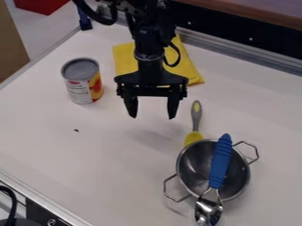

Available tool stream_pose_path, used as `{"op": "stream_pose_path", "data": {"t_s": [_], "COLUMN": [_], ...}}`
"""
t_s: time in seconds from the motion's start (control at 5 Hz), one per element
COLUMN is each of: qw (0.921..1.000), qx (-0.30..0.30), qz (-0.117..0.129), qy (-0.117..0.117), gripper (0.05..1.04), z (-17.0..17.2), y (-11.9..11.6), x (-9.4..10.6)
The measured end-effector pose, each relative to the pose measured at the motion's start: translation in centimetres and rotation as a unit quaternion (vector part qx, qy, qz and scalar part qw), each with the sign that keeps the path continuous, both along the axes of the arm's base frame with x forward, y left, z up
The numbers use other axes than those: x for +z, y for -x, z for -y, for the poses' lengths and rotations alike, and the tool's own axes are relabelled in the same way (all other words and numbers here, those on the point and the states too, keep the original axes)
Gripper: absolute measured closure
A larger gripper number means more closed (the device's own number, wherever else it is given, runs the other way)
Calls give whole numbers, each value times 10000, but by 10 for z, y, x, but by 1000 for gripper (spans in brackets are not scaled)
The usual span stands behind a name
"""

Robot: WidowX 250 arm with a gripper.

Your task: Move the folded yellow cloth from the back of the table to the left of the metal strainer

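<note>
Hanging open and empty, the gripper [152, 116] looks pre-grasp, near the yellow cloth [189, 67] and can [81, 84], blue-handled spoon [220, 163] lying across the metal pot [193, 165]; any grasp calls for lowering first.

You see soft, even light across the desk [106, 159], a faint, soft-edged shadow [156, 137] near its middle, and bright glints on the metal spoon [208, 212].

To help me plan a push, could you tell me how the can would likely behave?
The can stands upright, so a low push would probably slide it. Looking about as tall as wide, it may tip if pushed high, and its round side suggests it could then roll.
</note>
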State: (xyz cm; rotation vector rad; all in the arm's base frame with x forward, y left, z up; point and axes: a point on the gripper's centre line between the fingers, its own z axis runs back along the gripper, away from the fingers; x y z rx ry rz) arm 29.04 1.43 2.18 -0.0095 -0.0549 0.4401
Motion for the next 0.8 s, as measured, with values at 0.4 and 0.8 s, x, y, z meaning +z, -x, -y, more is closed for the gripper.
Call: {"op": "stream_pose_path", "data": {"t_s": [0.4, 0.8], "qw": [9998, 9979], "qx": [23, 440], "qz": [-2, 238], "qy": [-220, -415], "gripper": [84, 84], "z": [-4, -21], "y": [-4, -42], "x": [-11, -3]}}
